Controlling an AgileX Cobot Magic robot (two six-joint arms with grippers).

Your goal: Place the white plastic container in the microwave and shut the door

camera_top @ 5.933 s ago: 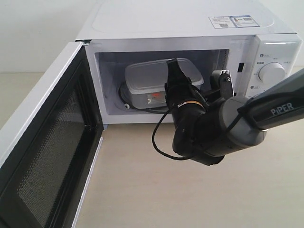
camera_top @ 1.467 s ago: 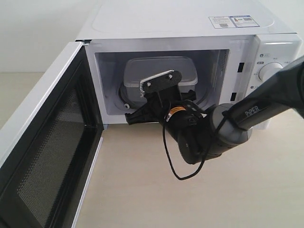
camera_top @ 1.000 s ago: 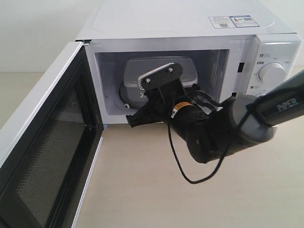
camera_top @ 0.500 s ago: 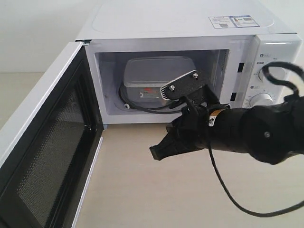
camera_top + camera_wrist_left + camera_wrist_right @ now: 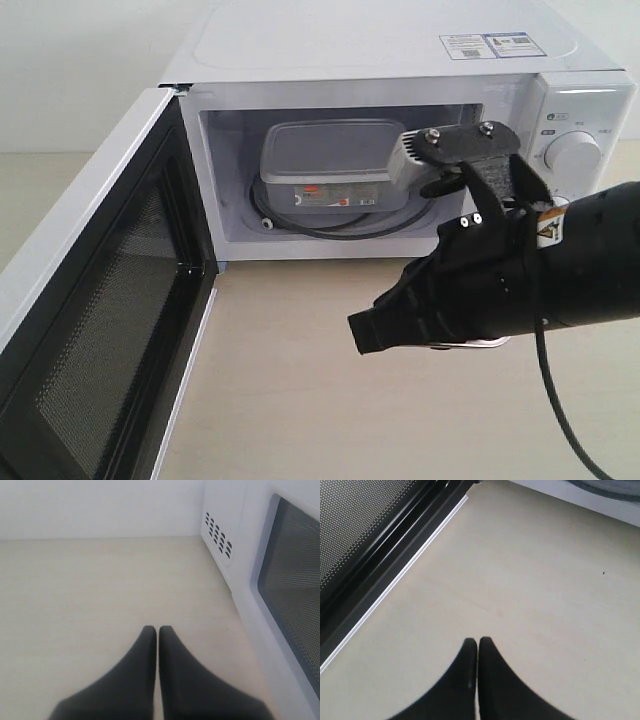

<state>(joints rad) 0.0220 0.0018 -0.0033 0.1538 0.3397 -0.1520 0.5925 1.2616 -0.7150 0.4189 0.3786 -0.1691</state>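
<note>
The white plastic container [image 5: 330, 165] sits on the glass turntable [image 5: 330, 228] inside the white microwave [image 5: 380, 50], its red-marked label facing out. The door [image 5: 95, 300] stands wide open at the left, black mesh inner face [image 5: 355, 520] showing. My right gripper [image 5: 362, 335] is shut and empty, outside the cavity, low over the table in front of the microwave. In its wrist view the right gripper [image 5: 478, 641] points at bare table beside the door's lower edge. My left gripper [image 5: 158, 628] is shut and empty beside the door's outer side [image 5: 290, 590]; it is out of the exterior view.
Beige table [image 5: 300, 400] stretches in front of the microwave. The right arm [image 5: 560, 270] and its black cable [image 5: 560, 420] cover the microwave's lower right front. A round dial [image 5: 572, 152] shows above the arm. A white wall [image 5: 100, 505] stands behind.
My right gripper has let go of the container, left it on the turntable and drawn back out of the cavity, right and down, with its jaws now shut.
</note>
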